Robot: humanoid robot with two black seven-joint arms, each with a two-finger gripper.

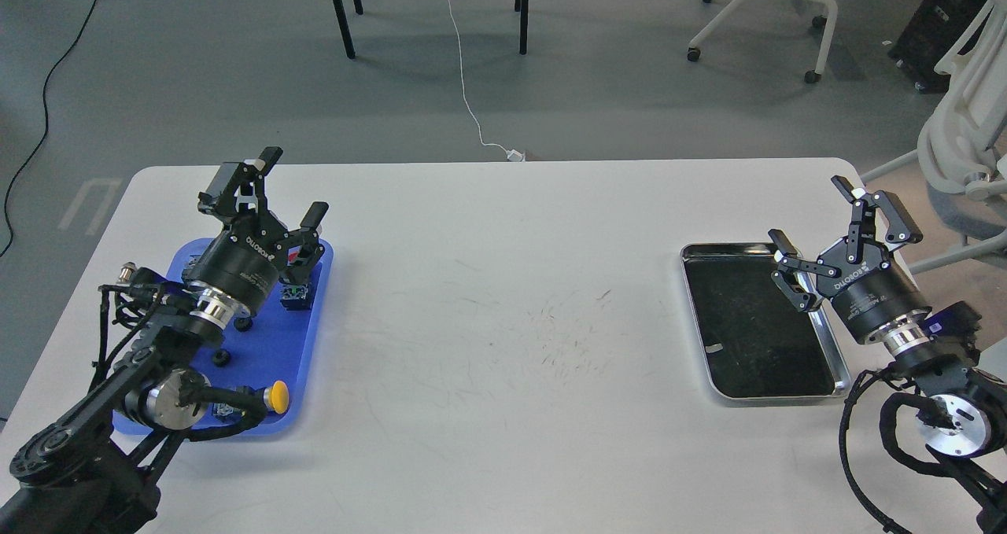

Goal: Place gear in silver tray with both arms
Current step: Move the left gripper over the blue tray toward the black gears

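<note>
Head view looks down on a white worktop (488, 345) with rounded far corners, grey floor beyond it. Near the right edge of the worktop lies the silver tray (839, 365), long side running front to back, its dark reflective bottom bare apart from a small pale mark near the left rim. At the left edge sits a blue plastic tray (291, 345) holding several small parts: a yellow-capped piece (276, 396) near its front corner, small black knobs (223, 356) in the middle, and a dark blue block (296, 296) toward its far right side. No gear can be told apart for certain among these parts. The left arm (118, 384) comes in from the front left corner and reaches over the blue tray; the left hand (293, 186) points up and away toward the far edge, fingers spread wide with nothing between them, raised above the tray's far end. The right arm (936, 408) comes in from the front right corner; the right hand (822, 211) hangs over the far right part of the silver tray, its fingers likewise wide apart and holding nothing, one finger over the tray's bottom and the other out past its right rim. Fine dark scratches (562, 345) mark the middle of the worktop between the two trays, which lie well apart.
</note>
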